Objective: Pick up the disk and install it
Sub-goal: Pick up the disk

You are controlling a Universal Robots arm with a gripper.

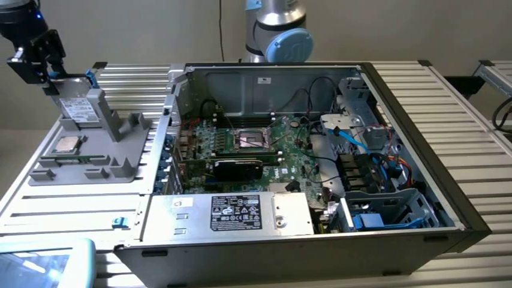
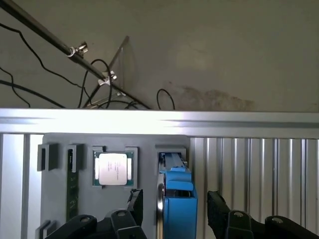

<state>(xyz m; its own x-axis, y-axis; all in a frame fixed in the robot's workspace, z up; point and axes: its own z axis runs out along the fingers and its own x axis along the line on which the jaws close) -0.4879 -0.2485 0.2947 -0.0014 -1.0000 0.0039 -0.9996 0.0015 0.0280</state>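
Note:
The disk [image 1: 78, 107] stands on edge in a slot of the grey holder [image 1: 108, 165] at the exterior view's left, its white label facing out and its blue carrier along the top. My gripper [image 1: 54, 83] hangs right over its upper end. In the wrist view the disk's blue carrier edge [image 2: 178, 201] lies between my two black fingers [image 2: 135, 204], with a small gap on each side. The gripper [image 2: 175, 211] is open and holds nothing.
A small square CPU chip [image 1: 66, 144] [image 2: 112, 169] lies in the same holder beside the disk. The opened computer case [image 1: 416, 132] fills the middle, with a motherboard [image 1: 256, 144], a silver power supply box [image 1: 232, 213] and a blue-lined drive bay [image 1: 384, 210] at its near right.

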